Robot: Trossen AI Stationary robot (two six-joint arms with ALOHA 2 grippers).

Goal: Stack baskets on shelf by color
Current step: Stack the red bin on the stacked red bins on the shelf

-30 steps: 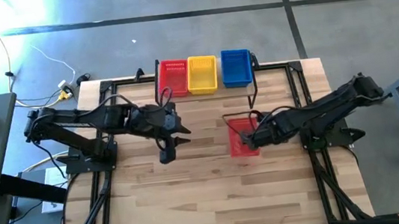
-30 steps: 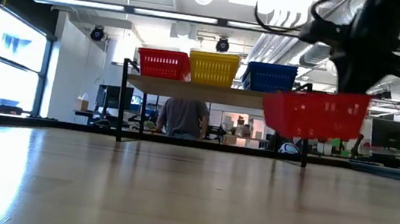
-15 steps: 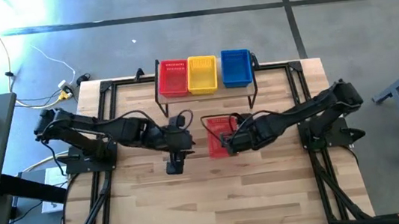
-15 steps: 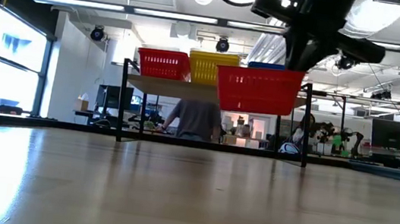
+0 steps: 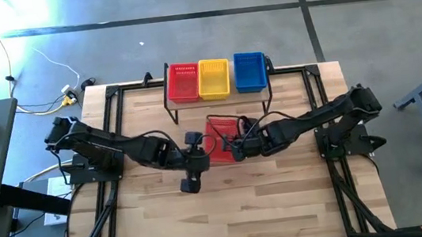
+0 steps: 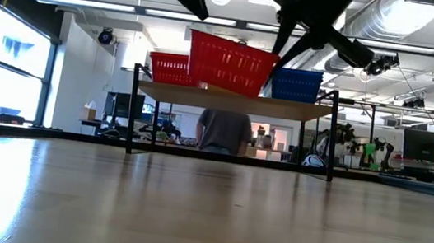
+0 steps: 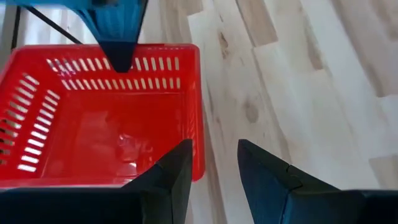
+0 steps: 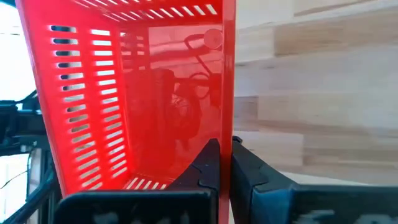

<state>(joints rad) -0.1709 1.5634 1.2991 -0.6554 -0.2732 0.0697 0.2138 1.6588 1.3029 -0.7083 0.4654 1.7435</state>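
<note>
**Red basket held aloft between two arms**

Wood-plank table [image 5: 285, 206] on a concrete floor; open workshop beyond, a person [image 6: 225, 131] standing behind the shelf [image 6: 236, 101]. On the shelf, side by side — a red basket [image 5: 184, 82], a yellow basket [image 5: 214, 78] and a blue basket [image 5: 249, 72].

Right gripper [image 8: 224, 163]: fingers pressed together on the side wall of a second red basket, the held basket [image 5: 222, 129], one finger inside the wall, one outside. The basket hangs clear of the table, tilted, in front of the shelf.

Left gripper [image 7: 211, 163]: fingers spread, holding nothing — one fingertip over the held basket's rim, the other outside it over bare table. The basket lies just ahead of these fingers, its open top toward them.
</note>
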